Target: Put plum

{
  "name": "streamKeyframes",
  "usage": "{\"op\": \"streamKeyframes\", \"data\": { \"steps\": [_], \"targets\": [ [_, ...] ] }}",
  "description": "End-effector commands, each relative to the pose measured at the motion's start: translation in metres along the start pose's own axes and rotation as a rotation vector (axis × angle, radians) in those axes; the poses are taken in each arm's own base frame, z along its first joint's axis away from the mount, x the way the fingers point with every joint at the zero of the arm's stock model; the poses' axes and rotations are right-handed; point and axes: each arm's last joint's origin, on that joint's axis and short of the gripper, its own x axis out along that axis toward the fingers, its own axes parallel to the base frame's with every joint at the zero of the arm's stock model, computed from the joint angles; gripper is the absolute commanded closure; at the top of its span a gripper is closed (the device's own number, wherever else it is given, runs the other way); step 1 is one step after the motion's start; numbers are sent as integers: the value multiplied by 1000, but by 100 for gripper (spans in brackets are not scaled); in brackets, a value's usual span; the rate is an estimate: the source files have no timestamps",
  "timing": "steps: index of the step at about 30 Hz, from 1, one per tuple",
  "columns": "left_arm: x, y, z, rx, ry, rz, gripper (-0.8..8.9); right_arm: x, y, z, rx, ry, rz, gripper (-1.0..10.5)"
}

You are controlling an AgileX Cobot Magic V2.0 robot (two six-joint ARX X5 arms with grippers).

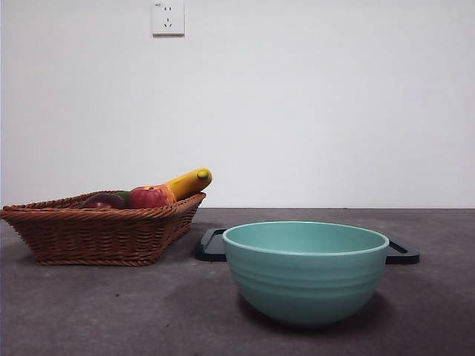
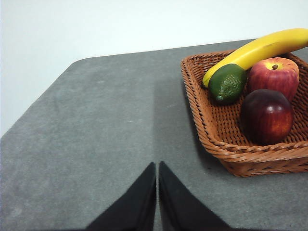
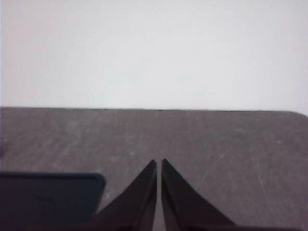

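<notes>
The plum (image 2: 267, 117), dark maroon and glossy, lies in a brown wicker basket (image 2: 219, 130) beside a red-and-yellow apple (image 2: 274, 77), a dark green fruit (image 2: 227, 83) and a banana (image 2: 260, 50). In the front view the plum (image 1: 103, 201) peeks over the rim of the basket (image 1: 96, 233) at the left. My left gripper (image 2: 157, 165) is shut and empty above bare table, apart from the basket. My right gripper (image 3: 159, 162) is shut and empty above bare table. Neither gripper shows in the front view.
A teal bowl (image 1: 306, 271) stands near the front, right of the basket. A black tray (image 1: 211, 245) lies behind it, and its corner shows in the right wrist view (image 3: 48, 197). The grey table (image 1: 89, 311) ends at a white wall.
</notes>
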Motion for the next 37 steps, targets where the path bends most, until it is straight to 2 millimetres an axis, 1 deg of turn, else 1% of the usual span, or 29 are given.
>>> {"op": "streamKeyframes", "data": {
  "steps": [1, 4, 8, 14, 17, 20, 37],
  "targets": [
    [2, -1, -7, -5, 25, 1, 807, -1, 0, -14, -12, -13, -2, 940],
    [2, -1, -7, -5, 25, 1, 807, 0, -1, -31, -8, 8, -2, 940],
    [2, -1, -7, -5, 25, 1, 807, 1, -2, -48, -3, 38, -2, 940],
    [2, -1, -7, -5, 25, 1, 807, 2, -2, -66, 5, 71, -3, 940],
    [2, -1, -7, -5, 25, 1, 807, 1, -2, -74, 13, 136, -8, 940],
    [2, -1, -7, -5, 25, 1, 807, 0, -3, -78, 9, 180, -13, 940],
    [2, -1, -7, -5, 24, 1, 806, 1, -2, -76, 18, 162, -11, 940]
  ]
}}
